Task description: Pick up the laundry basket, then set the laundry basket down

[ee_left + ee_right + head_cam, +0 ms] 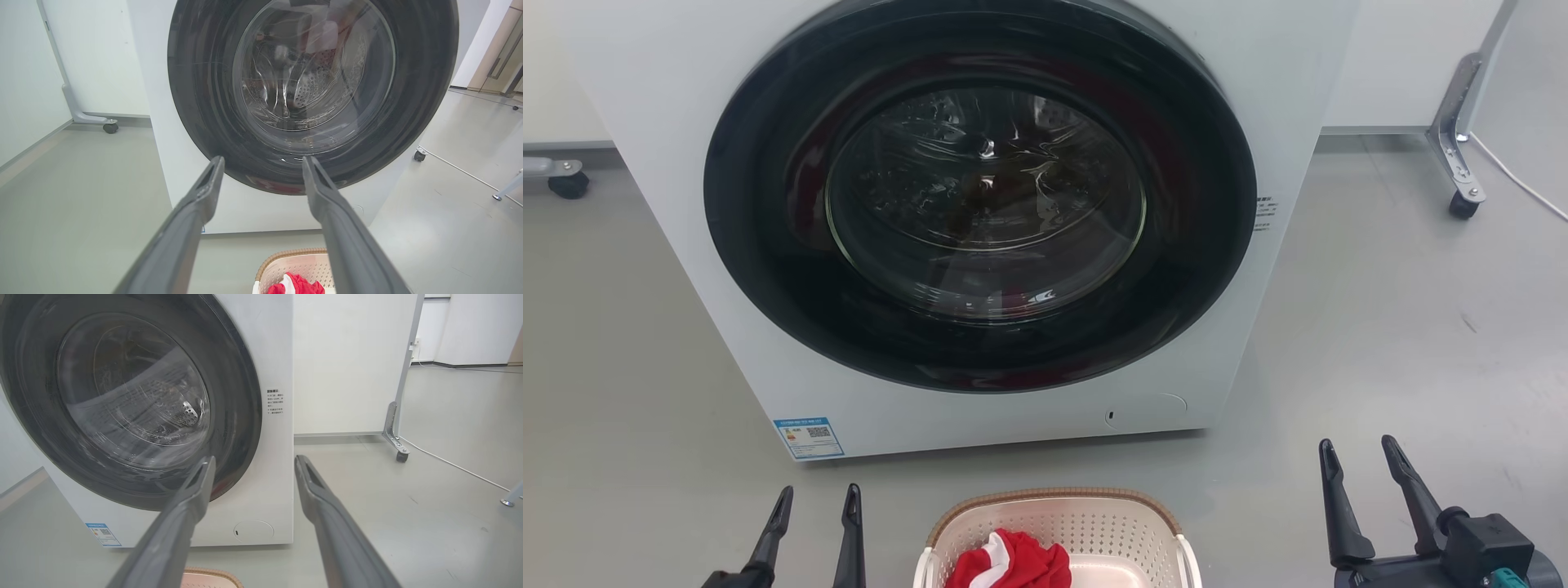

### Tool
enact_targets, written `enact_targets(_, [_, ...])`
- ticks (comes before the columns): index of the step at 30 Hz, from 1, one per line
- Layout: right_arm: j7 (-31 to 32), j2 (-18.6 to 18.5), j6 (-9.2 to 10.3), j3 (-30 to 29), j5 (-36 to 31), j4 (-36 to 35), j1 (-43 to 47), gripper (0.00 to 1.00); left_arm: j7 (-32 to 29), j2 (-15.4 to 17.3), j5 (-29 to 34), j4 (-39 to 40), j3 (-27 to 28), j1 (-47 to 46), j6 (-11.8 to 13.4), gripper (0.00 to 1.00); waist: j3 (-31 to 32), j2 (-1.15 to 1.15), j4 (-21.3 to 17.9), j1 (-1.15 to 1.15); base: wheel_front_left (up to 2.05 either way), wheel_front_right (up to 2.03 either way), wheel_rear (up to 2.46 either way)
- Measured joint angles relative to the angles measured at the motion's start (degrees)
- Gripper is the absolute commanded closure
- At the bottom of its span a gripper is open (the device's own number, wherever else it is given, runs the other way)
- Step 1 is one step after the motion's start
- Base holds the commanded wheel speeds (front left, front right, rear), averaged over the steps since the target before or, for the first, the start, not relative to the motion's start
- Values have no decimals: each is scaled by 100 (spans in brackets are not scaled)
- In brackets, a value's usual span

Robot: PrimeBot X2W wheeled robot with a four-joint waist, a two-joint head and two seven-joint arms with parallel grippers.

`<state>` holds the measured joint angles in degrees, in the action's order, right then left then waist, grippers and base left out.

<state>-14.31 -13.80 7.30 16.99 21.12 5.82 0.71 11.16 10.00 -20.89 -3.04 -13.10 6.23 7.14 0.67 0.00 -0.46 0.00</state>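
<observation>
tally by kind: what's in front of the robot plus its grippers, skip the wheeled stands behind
washing machine: 1
laundry basket: 1
red and white cloth bundle: 1
grippers: 2 (left gripper, right gripper)
total: 5

I see my left gripper point(262, 161) spread wide, empty. At twelve o'clock stands the white washing machine's round dark-rimmed glass door point(314, 73). At six o'clock the cream perforated plastic laundry basket point(300, 263), brown-rimmed, holds crumpled red-and-white cloth point(296, 284).
</observation>
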Motion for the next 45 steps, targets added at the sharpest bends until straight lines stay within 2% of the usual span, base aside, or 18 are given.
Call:
enact_targets(30, [318, 236, 0, -237, -379, -398, 169, 0, -453, -165, 438, 331, 191, 51, 0, 0, -61, 0, 33, 0, 0, 0, 0])
enact_targets(31, [322, 241, 0, -240, -381, -408, 169, 100, -455, -169, 442, 337, 193, 52, 0, 100, -64, 0, 34, 0, 0, 0, 0])
enact_targets(39, [371, 358, -20, -189, -321, -90, 344, 100, -458, -233, 372, 18, 157, 166, -10, 100, -69, 0, 34, 0, 0, 0, 0])
enact_targets(45, [452, 390, -78, -334, -15, -34, 333, 100, -553, -261, 84, -48, 260, 152, -66, 100, -71, 0, 35, 0, 0, 0, 0])
